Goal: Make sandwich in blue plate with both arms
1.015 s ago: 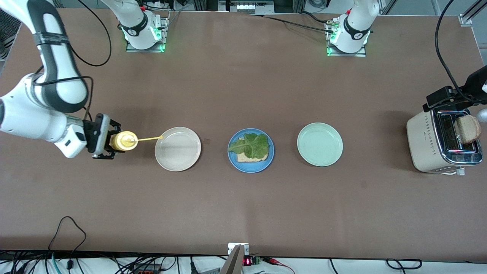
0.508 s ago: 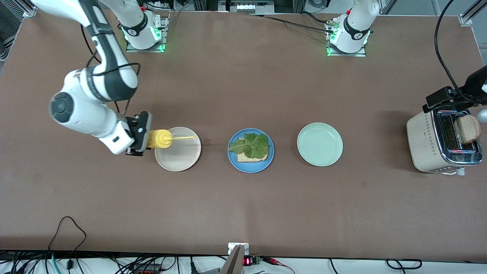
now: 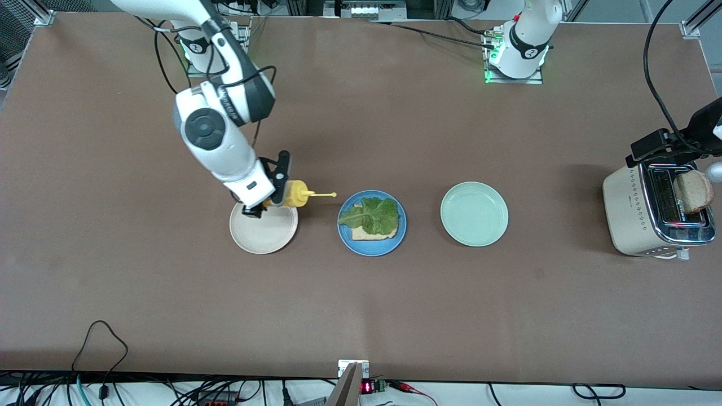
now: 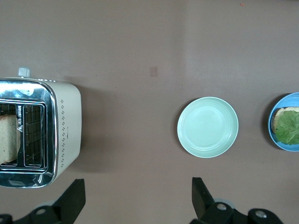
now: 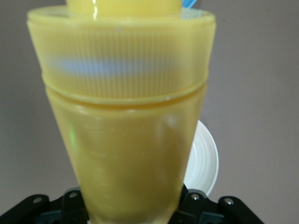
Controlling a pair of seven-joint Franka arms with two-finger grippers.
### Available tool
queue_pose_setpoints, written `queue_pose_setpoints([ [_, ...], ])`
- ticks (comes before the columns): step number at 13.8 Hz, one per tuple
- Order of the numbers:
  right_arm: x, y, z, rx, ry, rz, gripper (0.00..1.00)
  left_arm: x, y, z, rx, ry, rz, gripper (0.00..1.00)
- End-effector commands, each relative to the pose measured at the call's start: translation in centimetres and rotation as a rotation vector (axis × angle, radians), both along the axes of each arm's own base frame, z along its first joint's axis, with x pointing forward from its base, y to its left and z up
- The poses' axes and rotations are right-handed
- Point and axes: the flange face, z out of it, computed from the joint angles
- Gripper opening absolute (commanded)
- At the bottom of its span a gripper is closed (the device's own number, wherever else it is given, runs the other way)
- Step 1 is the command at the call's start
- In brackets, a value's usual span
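The blue plate (image 3: 345,238) lies mid-table and holds one bread slice (image 3: 366,233) with a green lettuce leaf (image 3: 375,216) on top. My right gripper (image 3: 278,190) is shut on a yellow squeeze bottle (image 3: 295,195). It holds the bottle on its side over the cream plate's (image 3: 262,237) rim, with the thin nozzle (image 3: 322,194) pointing at the blue plate. The bottle (image 5: 126,121) fills the right wrist view. My left gripper (image 4: 138,199) is open and empty, high over the table beside the toaster (image 3: 632,217). A second bread slice (image 3: 694,190) stands in the toaster's slot.
A bare pale green plate (image 3: 474,214) lies between the blue plate and the toaster, and shows in the left wrist view as the pale green plate (image 4: 208,127). The toaster stands at the left arm's end of the table. Cables hang along the table's near edge.
The right arm has swung the bottle from the table's end, across the cream plate, toward the blue plate. The left arm has not moved.
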Motion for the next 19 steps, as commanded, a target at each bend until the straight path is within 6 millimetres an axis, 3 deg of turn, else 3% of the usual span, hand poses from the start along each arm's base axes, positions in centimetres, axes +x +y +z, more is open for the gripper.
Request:
queue_pose_setpoints([
  [1,0.0,3.2,-0.3,-0.024,-0.038,-0.059,0.0,-0.1,0.3,-0.4,0.001,0.009,-0.013,1.0],
  [6,0.2,8.3,-4.2,-0.06,-0.058,-0.118,0.0,-0.3,1.5,-0.7,-0.002,0.024,0.005,1.0],
  [10,-0.1,9.6,-5.9,-0.086,-0.065,-0.12,0.0,-0.5,2.1,-0.8,-0.004,0.03,0.001,1.0],
  [13,0.0,9.5,-5.9,-0.087,-0.064,-0.12,0.0,-0.6,4.3,-1.3,-0.008,0.034,0.019,1.0],
  [15,0.5,8.8,-5.5,-0.084,-0.065,-0.126,0.0,-0.7,4.5,-0.8,-0.008,0.024,-0.023,1.0],
  [19,2.8,3.2,-1.3,-0.04,-0.033,-0.182,0.0,-0.8,4.7,-0.4,-0.023,0.012,-0.028,1.0],
])
